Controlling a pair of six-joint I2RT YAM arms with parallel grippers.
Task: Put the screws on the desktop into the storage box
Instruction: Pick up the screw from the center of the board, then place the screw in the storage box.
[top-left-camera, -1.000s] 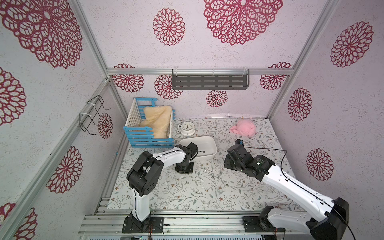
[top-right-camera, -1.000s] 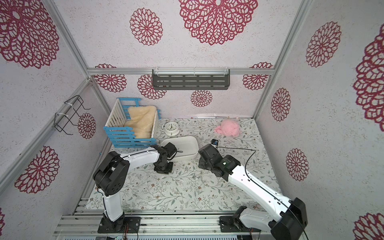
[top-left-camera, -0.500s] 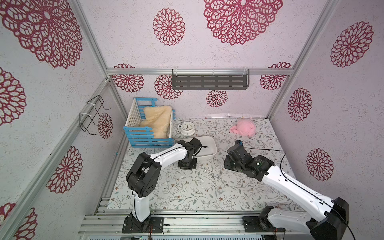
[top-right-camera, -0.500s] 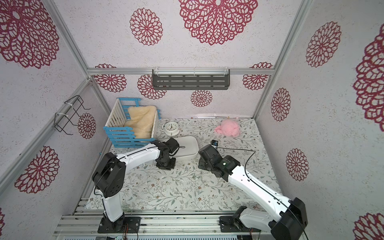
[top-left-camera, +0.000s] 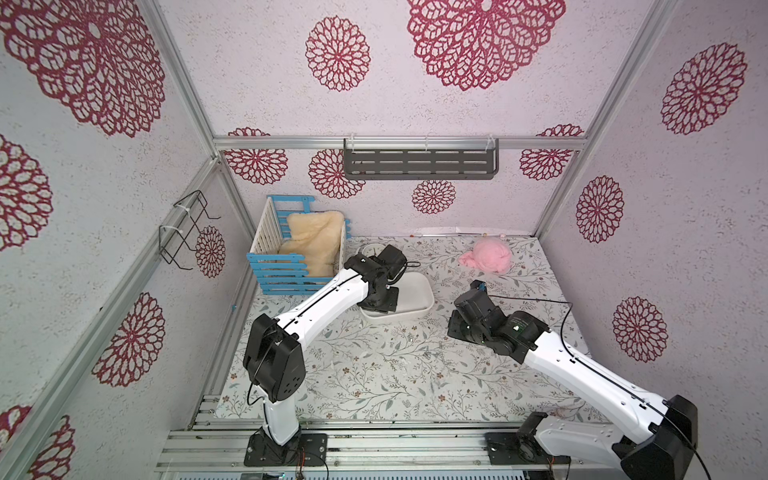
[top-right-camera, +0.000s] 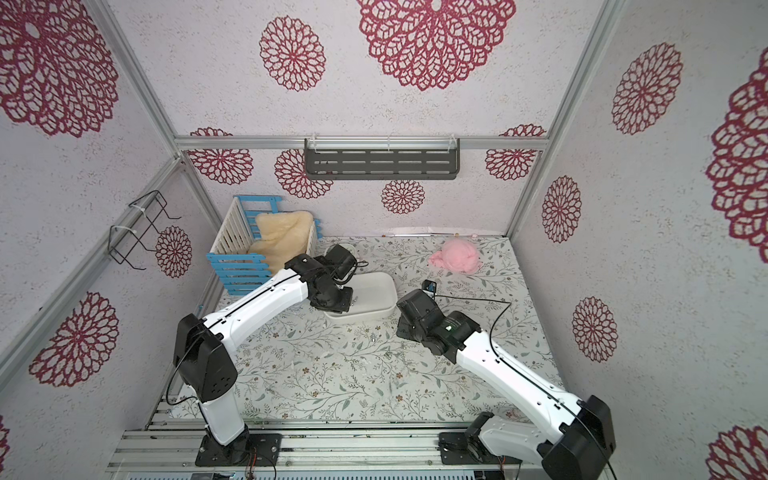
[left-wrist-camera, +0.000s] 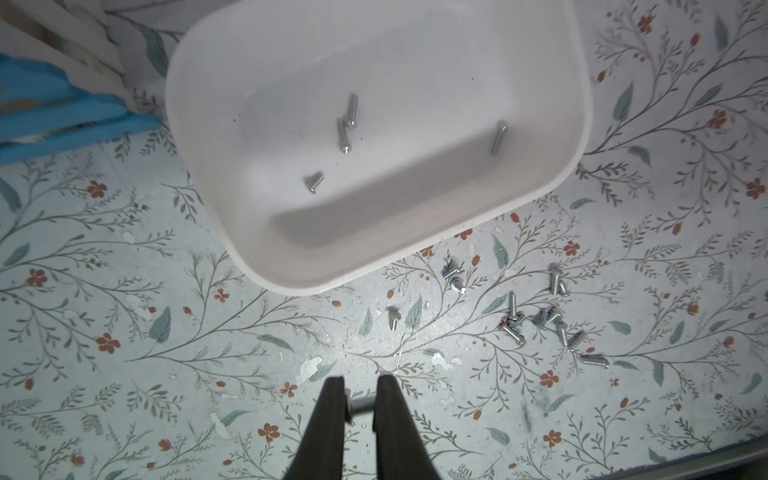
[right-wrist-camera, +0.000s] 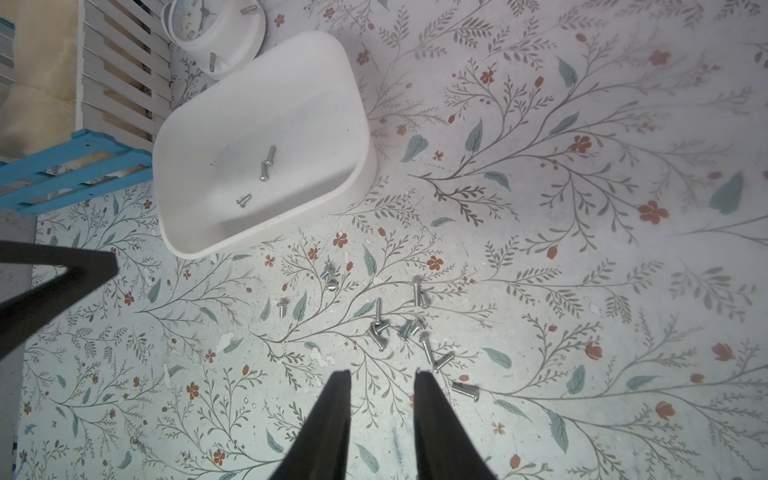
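Faintly, clock (right-wrist-camera: 216, 37) beside storage box (right-wrist-camera: 299, 95) shows perhaps numerals.

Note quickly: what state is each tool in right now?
Left tool: closed on a screw.
Right tool: open, holding nothing.

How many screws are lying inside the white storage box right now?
4 screws in the storage box: two close together near the middle, a short one apart from them, one near a side wall. None seems hidden.
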